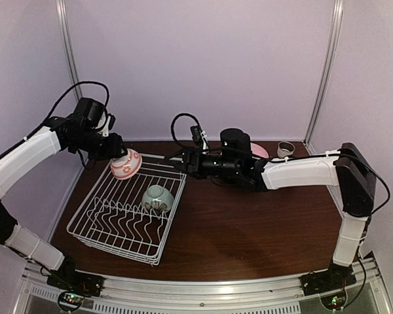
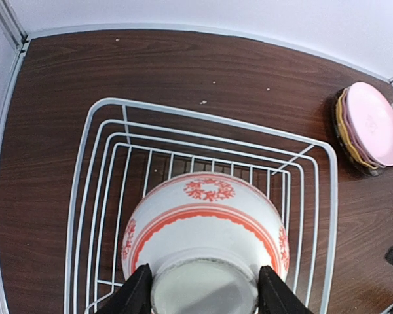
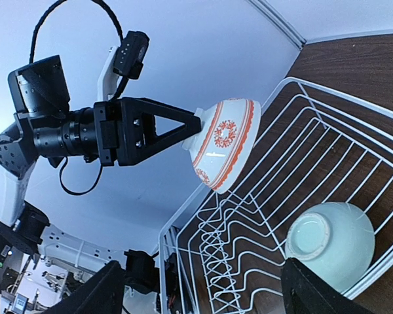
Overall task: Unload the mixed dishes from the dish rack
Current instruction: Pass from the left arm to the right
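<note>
Top camera looks down over the whole surface [image 1: 249, 222]; both wrist cameras, close in, share the rack [image 2: 203, 114] [image 3: 327, 124] and red-patterned bowl [image 2: 206, 216] [image 3: 226, 140]

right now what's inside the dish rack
Only the pale green bowl, upside down, sits in the dish rack. The white-red bowl hangs above it in the left gripper. Anything beneath the green bowl is covered.

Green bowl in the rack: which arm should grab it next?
Right. The left gripper is shut on the red-patterned bowl, held above the dish rack. The right gripper is open, holds nothing, and points sideways toward the red-patterned bowl.
</note>
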Robot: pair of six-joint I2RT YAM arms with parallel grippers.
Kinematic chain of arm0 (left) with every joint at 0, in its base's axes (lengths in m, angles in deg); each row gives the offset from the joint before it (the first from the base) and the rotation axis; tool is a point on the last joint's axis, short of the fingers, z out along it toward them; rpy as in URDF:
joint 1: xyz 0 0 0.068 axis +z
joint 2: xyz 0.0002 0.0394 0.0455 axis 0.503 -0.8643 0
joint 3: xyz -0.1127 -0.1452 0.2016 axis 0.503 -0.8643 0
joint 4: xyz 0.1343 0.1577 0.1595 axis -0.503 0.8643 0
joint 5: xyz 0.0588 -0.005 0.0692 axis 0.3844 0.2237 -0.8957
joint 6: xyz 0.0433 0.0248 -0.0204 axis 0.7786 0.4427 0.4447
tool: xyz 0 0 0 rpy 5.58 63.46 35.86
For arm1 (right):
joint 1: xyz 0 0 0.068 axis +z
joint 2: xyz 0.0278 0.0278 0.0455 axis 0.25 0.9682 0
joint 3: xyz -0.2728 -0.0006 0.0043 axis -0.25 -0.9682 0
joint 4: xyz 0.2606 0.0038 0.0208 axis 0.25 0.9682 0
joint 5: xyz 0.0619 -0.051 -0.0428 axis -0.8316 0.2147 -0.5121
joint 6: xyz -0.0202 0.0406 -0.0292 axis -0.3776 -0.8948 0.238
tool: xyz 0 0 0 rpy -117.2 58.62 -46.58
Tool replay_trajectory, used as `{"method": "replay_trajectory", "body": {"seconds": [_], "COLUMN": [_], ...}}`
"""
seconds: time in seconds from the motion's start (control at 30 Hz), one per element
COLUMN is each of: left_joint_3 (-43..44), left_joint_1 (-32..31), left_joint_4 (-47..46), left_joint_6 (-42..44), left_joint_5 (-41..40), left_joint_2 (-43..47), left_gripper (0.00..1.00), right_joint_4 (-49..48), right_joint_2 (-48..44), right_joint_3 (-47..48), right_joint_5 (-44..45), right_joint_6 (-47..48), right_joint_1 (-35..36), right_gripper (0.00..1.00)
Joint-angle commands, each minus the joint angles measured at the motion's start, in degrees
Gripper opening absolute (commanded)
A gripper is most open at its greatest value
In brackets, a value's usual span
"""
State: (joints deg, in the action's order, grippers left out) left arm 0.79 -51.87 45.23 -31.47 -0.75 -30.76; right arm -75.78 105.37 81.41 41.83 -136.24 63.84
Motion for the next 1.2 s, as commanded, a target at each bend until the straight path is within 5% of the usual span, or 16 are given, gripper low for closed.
{"method": "replay_trajectory", "body": {"seconds": [0.0,0.57,0.9,1.17], "left_joint_3": [2.95,1.19,-2.19,-5.02], "left_joint_1": [0.39,0.35,0.31,0.31], "left_joint_4": [-1.85,-5.18,-9.88,-14.39], "left_joint_6": [0.82,-0.67,-2.84,-5.03], "left_joint_5": [6.27,17.42,22.72,26.25], "left_joint_2": [3.37,9.59,10.80,11.65], "left_gripper": [0.25,0.25,0.25,0.25], "right_joint_4": [-11.36,-26.31,-37.03,-44.46], "right_joint_2": [4.05,16.63,20.35,20.62], "right_joint_3": [2.91,12.78,16.62,17.16], "right_joint_5": [-2.49,-6.96,-9.46,-9.50], "right_joint_6": [-7.59,-20.11,-28.20,-33.96], "right_joint_1": [0.71,3.00,4.00,4.18], "right_gripper": [0.84,0.80,0.62,0.31]}}
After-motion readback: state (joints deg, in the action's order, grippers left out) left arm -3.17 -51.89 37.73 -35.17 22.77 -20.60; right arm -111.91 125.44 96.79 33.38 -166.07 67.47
